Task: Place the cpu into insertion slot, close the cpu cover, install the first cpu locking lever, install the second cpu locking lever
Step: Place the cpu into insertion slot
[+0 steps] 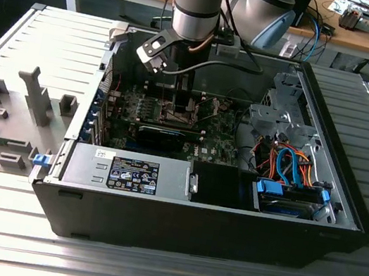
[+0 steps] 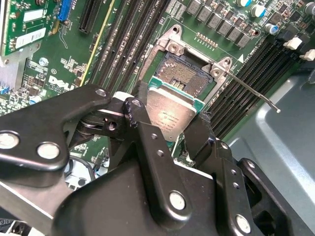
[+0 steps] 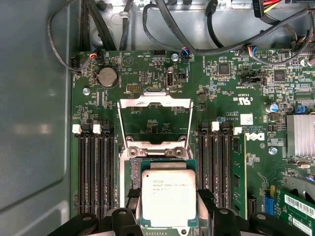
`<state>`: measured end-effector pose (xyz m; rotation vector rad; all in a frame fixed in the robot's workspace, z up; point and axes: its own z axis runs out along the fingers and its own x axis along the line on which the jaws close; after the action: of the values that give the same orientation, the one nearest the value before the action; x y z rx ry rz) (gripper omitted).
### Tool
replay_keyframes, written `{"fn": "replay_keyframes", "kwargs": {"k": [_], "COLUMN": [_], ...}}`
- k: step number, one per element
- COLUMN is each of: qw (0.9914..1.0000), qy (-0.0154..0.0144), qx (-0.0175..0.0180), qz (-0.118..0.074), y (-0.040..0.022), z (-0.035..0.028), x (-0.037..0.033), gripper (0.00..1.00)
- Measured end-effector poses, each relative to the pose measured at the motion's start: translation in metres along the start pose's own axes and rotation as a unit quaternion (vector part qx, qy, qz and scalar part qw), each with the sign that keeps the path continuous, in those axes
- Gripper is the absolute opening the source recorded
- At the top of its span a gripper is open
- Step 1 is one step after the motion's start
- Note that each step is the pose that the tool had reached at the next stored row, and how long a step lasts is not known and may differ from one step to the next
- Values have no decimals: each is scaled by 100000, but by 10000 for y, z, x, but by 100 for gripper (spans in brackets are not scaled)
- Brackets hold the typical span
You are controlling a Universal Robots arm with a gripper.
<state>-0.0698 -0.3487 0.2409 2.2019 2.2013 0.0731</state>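
The gripper (image 2: 170, 117) was clamped on the cpu (image 2: 172, 105) by its edges, holding it level over the insertion slot (image 2: 186, 73). The cpu cover (image 3: 154, 102) stood open. In the exterior view this spot lay at 10 o'clock from the drive bay (image 1: 289, 196).

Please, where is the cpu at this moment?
In both wrist views the cpu sits between the jaws of the gripper, over the insertion slot, with black memory slots on either side.
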Motion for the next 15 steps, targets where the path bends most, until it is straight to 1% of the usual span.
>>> {"fn": "replay_keyframes", "kwargs": {"k": [15], "qw": [100000], "qy": [5], "qx": [-1], "qz": [1], "y": [-8], "z": [29], "x": [4], "gripper": [54]}}
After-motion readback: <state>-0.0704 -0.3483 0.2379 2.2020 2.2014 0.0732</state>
